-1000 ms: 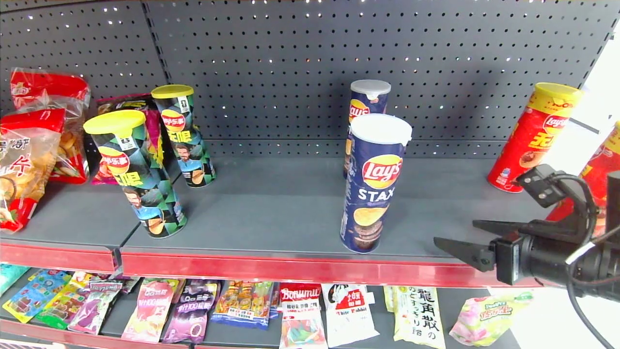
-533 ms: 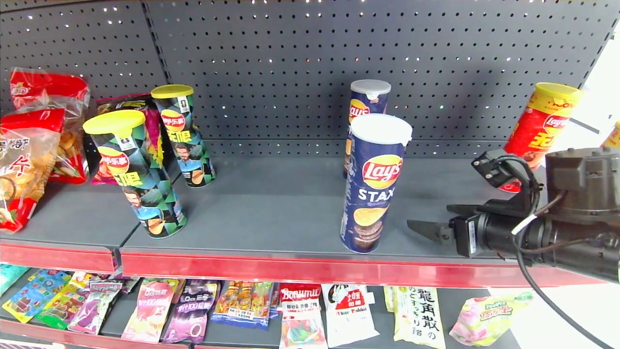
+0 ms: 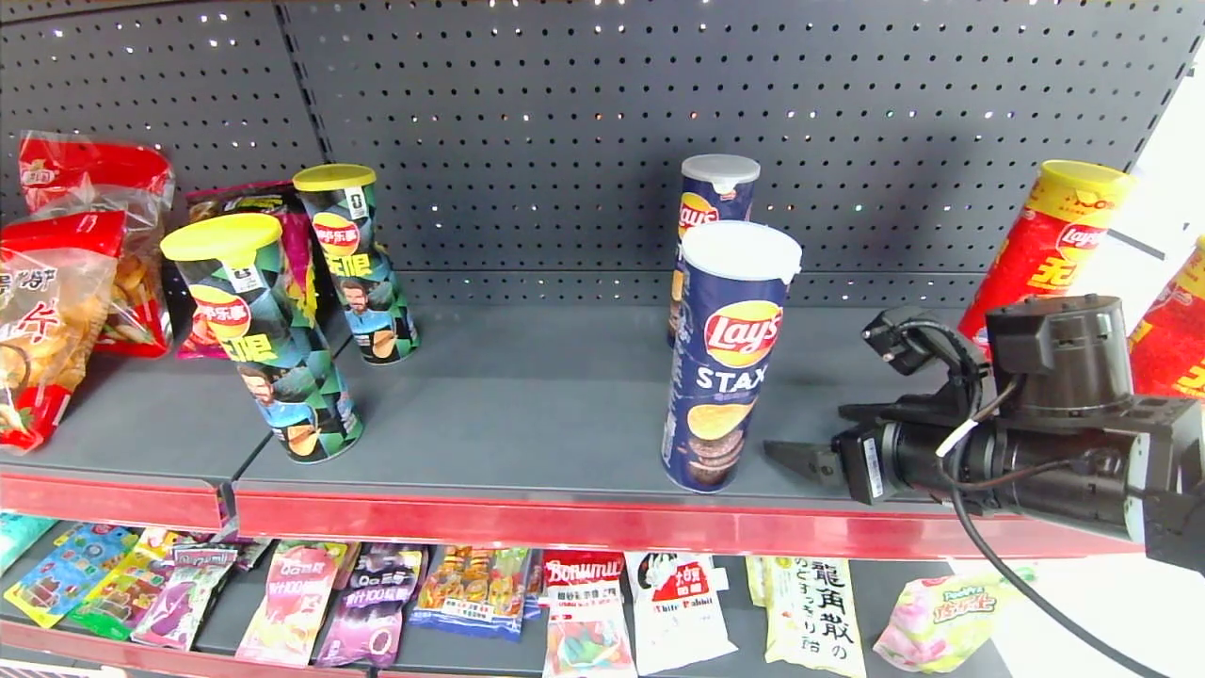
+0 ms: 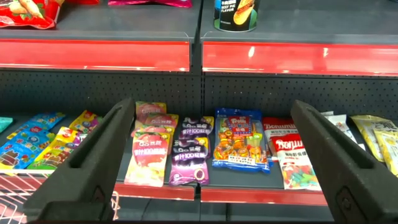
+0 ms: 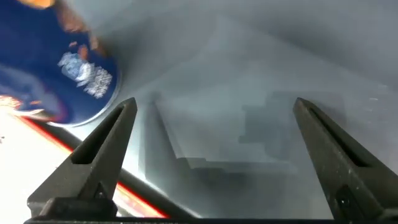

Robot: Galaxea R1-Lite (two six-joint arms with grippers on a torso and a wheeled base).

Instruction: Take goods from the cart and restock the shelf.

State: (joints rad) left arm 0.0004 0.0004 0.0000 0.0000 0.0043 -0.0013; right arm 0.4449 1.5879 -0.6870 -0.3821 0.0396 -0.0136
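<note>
A tall blue chip can [image 3: 725, 358] with a white lid stands at the front of the grey upper shelf [image 3: 527, 405], and a second blue can [image 3: 715, 193] stands behind it. My right gripper [image 3: 805, 431] hovers low over the shelf just right of the front can, open and empty. In the right wrist view the gripper [image 5: 214, 102] is spread wide, with the blue can [image 5: 56, 68] off to one side of the fingers. My left gripper [image 4: 212, 106] is open and empty, facing the lower shelf's candy bags [image 4: 186, 152].
Two green cans with yellow lids [image 3: 268, 339] [image 3: 358, 264] stand at the left, beside red snack bags [image 3: 66, 264]. Red cans [image 3: 1045, 235] stand at the right, behind my arm. A red shelf lip [image 3: 565, 523] runs along the front. Open shelf lies between the green and blue cans.
My right arm has moved left along the shelf front, bringing the open gripper close to the front blue can. The cans have not moved.
</note>
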